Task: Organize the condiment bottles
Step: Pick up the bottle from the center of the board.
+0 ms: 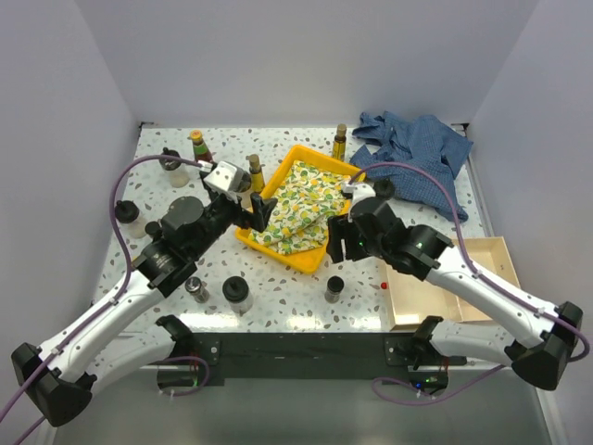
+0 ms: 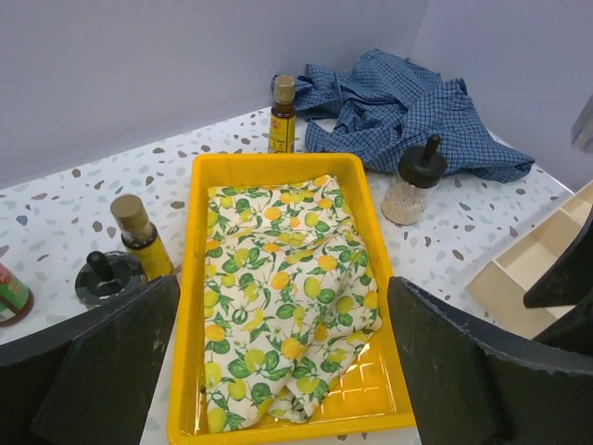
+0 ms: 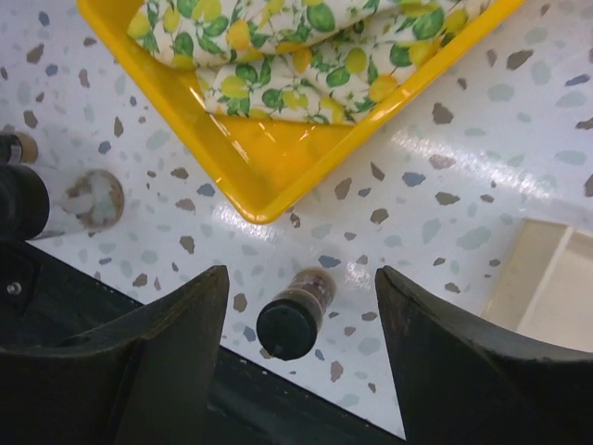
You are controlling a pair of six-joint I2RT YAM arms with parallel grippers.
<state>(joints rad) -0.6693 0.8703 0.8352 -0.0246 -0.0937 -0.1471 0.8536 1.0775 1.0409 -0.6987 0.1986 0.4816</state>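
Several condiment bottles stand around a yellow tray (image 1: pixel 298 152). A red green-labelled bottle (image 1: pixel 197 144) and a black-lidded jar (image 1: pixel 171 167) stand at the back left. Amber yellow-capped bottles stand left of the tray (image 1: pixel 255 172) and behind it (image 1: pixel 339 141). Near the front stand a small bottle (image 1: pixel 195 289), a jar (image 1: pixel 236 294) and a small dark-lidded bottle (image 1: pixel 334 289). My left gripper (image 1: pixel 259 211) is open and empty over the tray's left edge (image 2: pixel 278 164). My right gripper (image 3: pixel 301 357) is open and empty above the dark-lidded bottle (image 3: pixel 295 315).
A lemon-print cloth (image 1: pixel 295 209) fills the tray. A blue checked shirt (image 1: pixel 412 148) lies at the back right, with a black-lidded jar (image 2: pixel 412 185) in front of it. A wooden compartment box (image 1: pixel 454 278) sits at the front right. Another jar (image 1: pixel 127 215) stands at the far left.
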